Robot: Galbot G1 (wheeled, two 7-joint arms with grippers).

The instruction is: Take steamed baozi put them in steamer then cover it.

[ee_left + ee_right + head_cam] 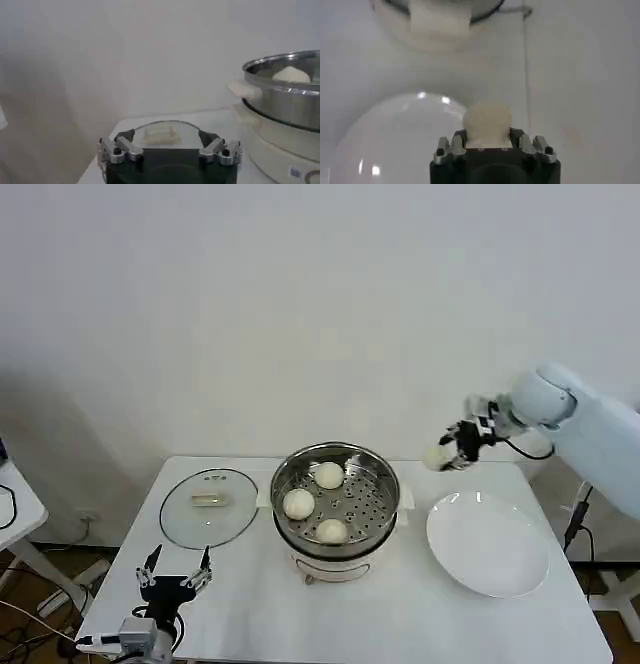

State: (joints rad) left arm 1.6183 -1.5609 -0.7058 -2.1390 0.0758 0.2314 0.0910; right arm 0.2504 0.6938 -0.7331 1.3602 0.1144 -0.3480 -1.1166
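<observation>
The right gripper [450,452] was raised above the table's [400,614] far right edge, its fingers clamped on one steamed baozi [487,121], above and behind the white plate [488,544] and to the right of the steamer [335,496]. Three baozi [299,503] lay on the steamer's perforated tray. The cover [209,506] lay flat on the table left of the steamer. The left gripper [174,572] hovered near the table's front left corner, fingers spread, just short of the cover.

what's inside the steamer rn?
Three steamed baozi sit on the perforated tray inside the steamer. Below the tray is hidden. The right pincer holds a fourth.
</observation>
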